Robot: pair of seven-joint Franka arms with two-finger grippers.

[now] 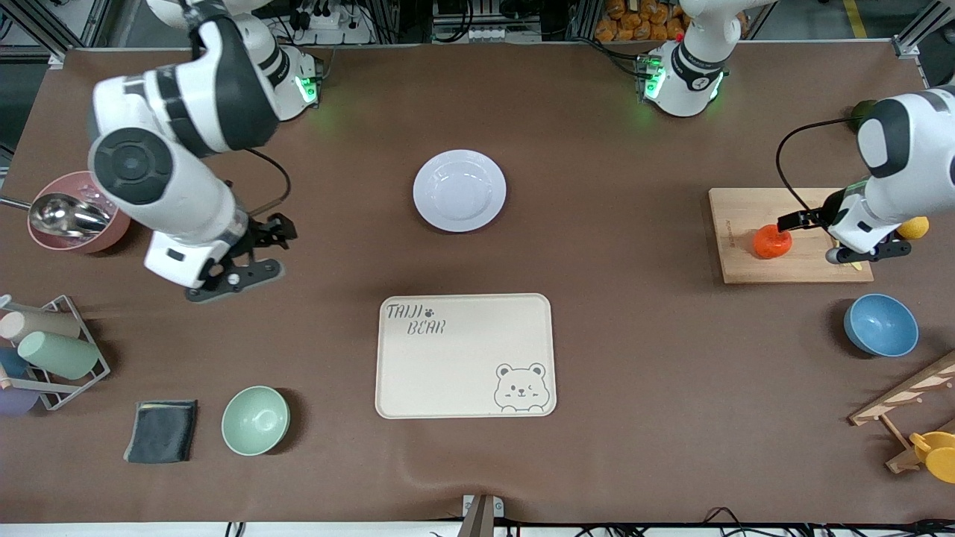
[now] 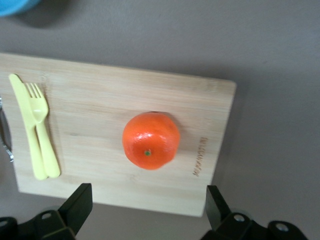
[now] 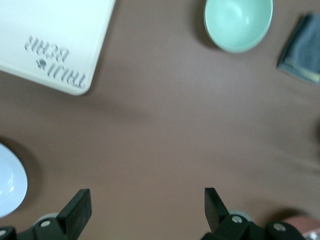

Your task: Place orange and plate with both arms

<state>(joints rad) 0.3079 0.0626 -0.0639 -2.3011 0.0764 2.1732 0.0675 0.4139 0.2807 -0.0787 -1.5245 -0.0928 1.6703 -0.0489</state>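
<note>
The orange (image 1: 772, 242) sits on a wooden cutting board (image 1: 806, 265) toward the left arm's end of the table. It also shows in the left wrist view (image 2: 150, 140). My left gripper (image 1: 798, 221) hangs above the board beside the orange, open and empty (image 2: 150, 210). The plate (image 1: 459, 190) lies empty on the table's middle, farther from the front camera than the tray; its rim shows in the right wrist view (image 3: 7, 185). My right gripper (image 1: 272, 231) is open and empty (image 3: 147, 212) over bare table between the pink bowl and the plate.
A cream bear tray (image 1: 462, 354) lies nearer the front camera than the plate. A yellow fork and knife (image 2: 37, 130) and a lemon (image 1: 914, 227) are at the board. Around stand a blue bowl (image 1: 880, 324), green bowl (image 1: 255, 420), dark cloth (image 1: 162, 430), pink bowl (image 1: 74, 212) and cup rack (image 1: 52, 350).
</note>
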